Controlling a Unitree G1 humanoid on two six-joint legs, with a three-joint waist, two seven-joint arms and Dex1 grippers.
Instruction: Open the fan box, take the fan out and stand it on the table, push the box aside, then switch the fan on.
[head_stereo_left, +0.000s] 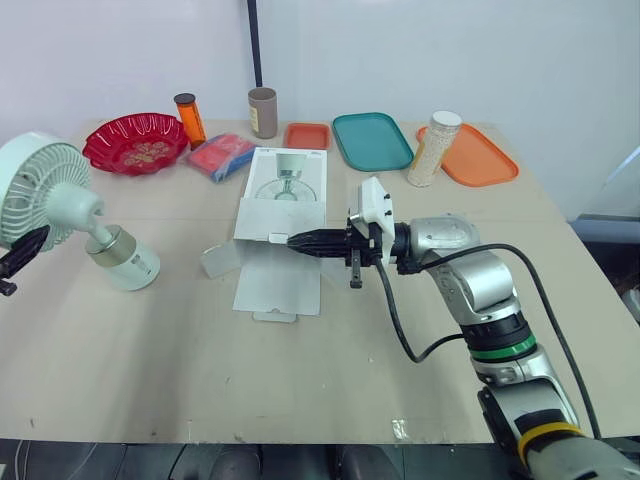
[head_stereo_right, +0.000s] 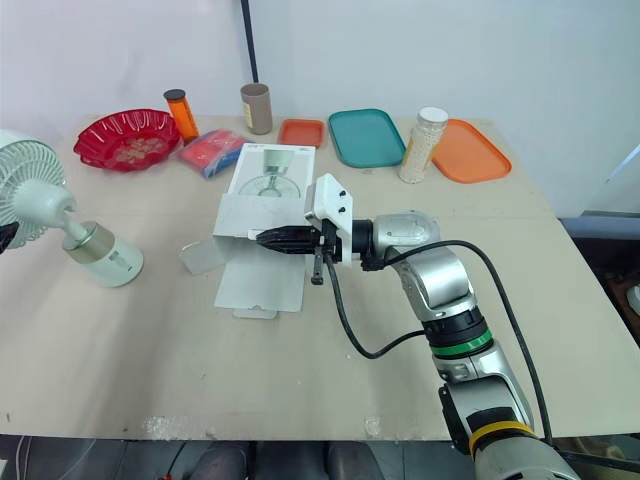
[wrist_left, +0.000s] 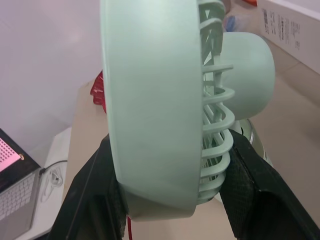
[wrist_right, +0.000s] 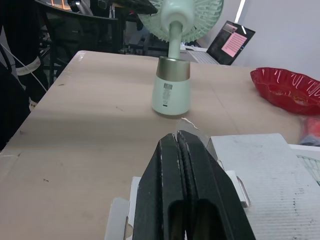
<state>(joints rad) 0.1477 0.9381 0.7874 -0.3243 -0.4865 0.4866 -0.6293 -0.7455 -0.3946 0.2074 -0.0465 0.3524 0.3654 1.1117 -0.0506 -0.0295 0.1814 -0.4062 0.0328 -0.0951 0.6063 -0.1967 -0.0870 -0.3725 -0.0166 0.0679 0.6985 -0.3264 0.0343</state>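
The pale green fan (head_stereo_left: 40, 192) stands upright at the table's left, its cylindrical base (head_stereo_left: 124, 260) resting on the tabletop. My left gripper (wrist_left: 170, 145) is shut on the rim of the fan's head, one black finger (wrist_left: 92, 200) on each side. The white fan box (head_stereo_left: 286, 192) lies open and flat in the middle, its flaps (head_stereo_left: 278, 282) spread toward me. My right gripper (head_stereo_left: 296, 241) is shut with nothing in it and hovers over the box, pointing left toward the fan (wrist_right: 172, 60).
Along the back stand a red bowl (head_stereo_left: 135, 143), an orange bottle (head_stereo_left: 189, 118), a brown cup (head_stereo_left: 263, 112), a red and blue packet (head_stereo_left: 222, 156), a small orange tray (head_stereo_left: 307, 135), a teal tray (head_stereo_left: 372, 140), a bead jar (head_stereo_left: 434, 148) and an orange tray (head_stereo_left: 475, 158).
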